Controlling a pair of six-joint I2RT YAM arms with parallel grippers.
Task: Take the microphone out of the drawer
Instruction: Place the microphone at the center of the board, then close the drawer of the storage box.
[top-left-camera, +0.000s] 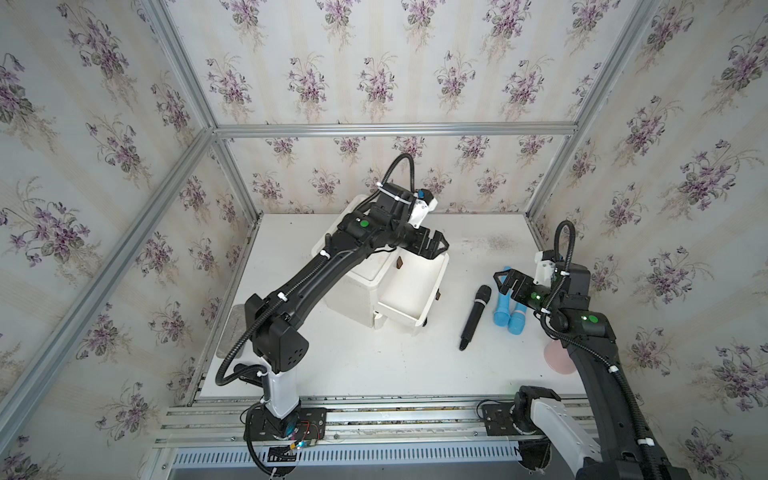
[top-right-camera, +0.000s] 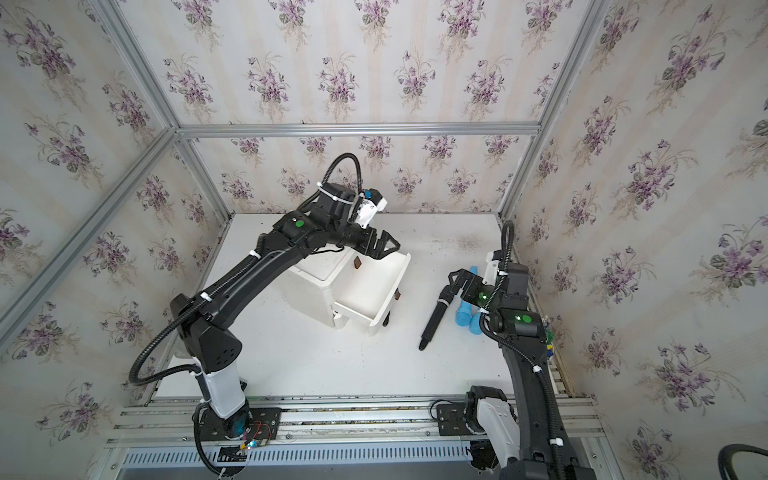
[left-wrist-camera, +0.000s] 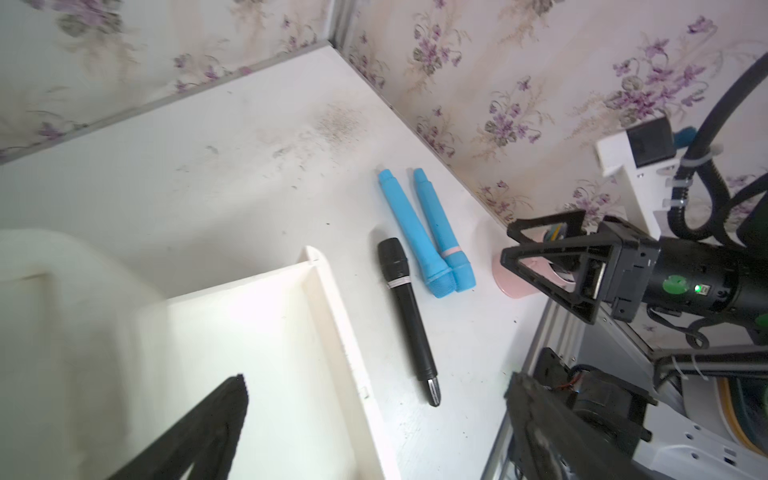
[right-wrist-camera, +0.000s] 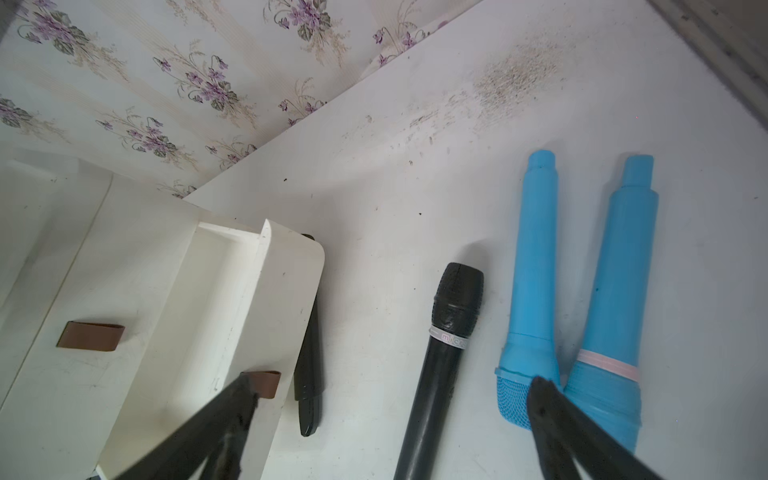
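A black microphone (top-left-camera: 473, 318) (top-right-camera: 435, 316) (left-wrist-camera: 409, 320) (right-wrist-camera: 444, 365) lies flat on the white table, just right of the pulled-out white drawer (top-left-camera: 407, 286) (top-right-camera: 370, 291) (left-wrist-camera: 266, 332) (right-wrist-camera: 216, 282). Nothing shows inside the drawer. My left gripper (top-left-camera: 434, 246) (top-right-camera: 388, 245) (left-wrist-camera: 374, 390) hangs open over the drawer's far end, holding nothing. Over the table right of the black microphone, my right gripper (top-left-camera: 498, 282) (top-right-camera: 451, 278) (left-wrist-camera: 508, 241) (right-wrist-camera: 390, 386) is open and holds nothing. In the right wrist view the microphone's shaft passes between its fingers, well below them.
Two blue microphones (top-left-camera: 509, 311) (top-right-camera: 467, 309) (left-wrist-camera: 428, 237) (right-wrist-camera: 577, 270) lie side by side right of the black one. A pink cup (top-left-camera: 557, 357) (left-wrist-camera: 515, 282) stands under the right arm. The white cabinet (top-left-camera: 353, 286) holds the drawer. A black flat piece (right-wrist-camera: 308, 357) lies by the drawer front.
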